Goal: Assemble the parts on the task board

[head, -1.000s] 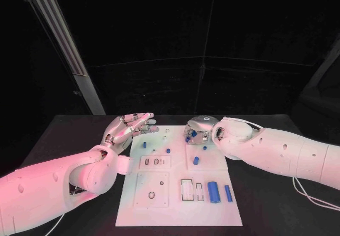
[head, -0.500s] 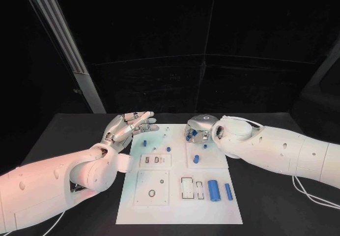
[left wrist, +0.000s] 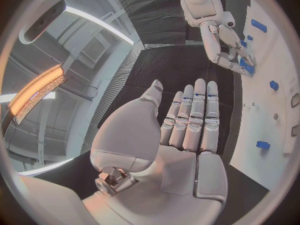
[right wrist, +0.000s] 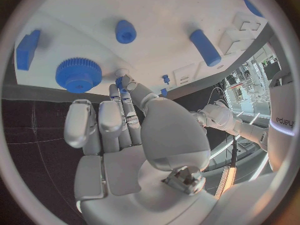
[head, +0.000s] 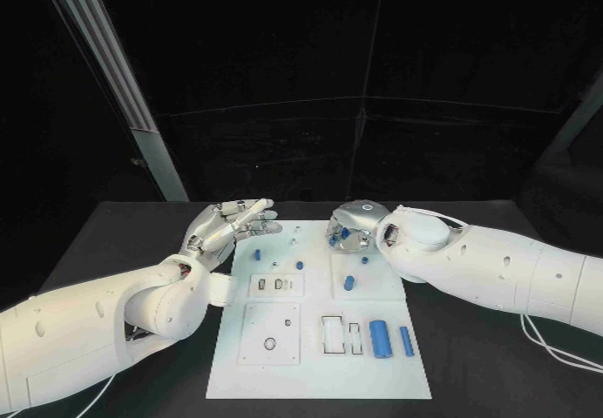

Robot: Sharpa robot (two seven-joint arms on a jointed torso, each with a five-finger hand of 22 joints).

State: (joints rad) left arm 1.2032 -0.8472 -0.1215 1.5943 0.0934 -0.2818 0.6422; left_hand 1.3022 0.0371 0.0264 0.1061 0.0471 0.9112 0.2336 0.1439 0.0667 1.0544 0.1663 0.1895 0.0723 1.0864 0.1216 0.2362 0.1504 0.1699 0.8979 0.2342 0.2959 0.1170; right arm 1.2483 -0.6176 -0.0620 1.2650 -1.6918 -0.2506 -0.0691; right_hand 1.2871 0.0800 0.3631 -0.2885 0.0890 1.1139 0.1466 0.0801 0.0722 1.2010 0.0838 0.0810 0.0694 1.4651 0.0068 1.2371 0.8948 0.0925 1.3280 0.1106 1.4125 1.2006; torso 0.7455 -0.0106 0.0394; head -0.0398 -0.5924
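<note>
Black and dull, the bench (head: 477, 348) is carrying the white task board (head: 315, 374) at its middle, under a dark backdrop. Blue parts are lying scattered on the board: two long cylinders (head: 391, 340) are resting side by side near its right front corner, a smaller peg (head: 348, 282) is sitting mid-board, and two more small pieces (head: 258, 255) are lying toward the far left.

At the board's far left edge, the left hand (head: 230, 225) is hovering, palm sideways, with its fingers (left wrist: 200, 110) straight, pressed close beside one another and holding nothing.

Over the board's far right corner, the right hand (head: 352, 225) is reaching down. The right wrist view is showing its thumb and fingertips (right wrist: 120, 87) pinching a small blue part (right wrist: 119, 81) just beside a blue toothed gear (right wrist: 79, 74), which is lying flat on the board. Near that gear a blue block (right wrist: 26, 49), a short ringed peg (right wrist: 125, 31) and a longer cylinder (right wrist: 205, 47) are lying well apart from each other. Whether the pinched part is touching the board cannot be told.
</note>
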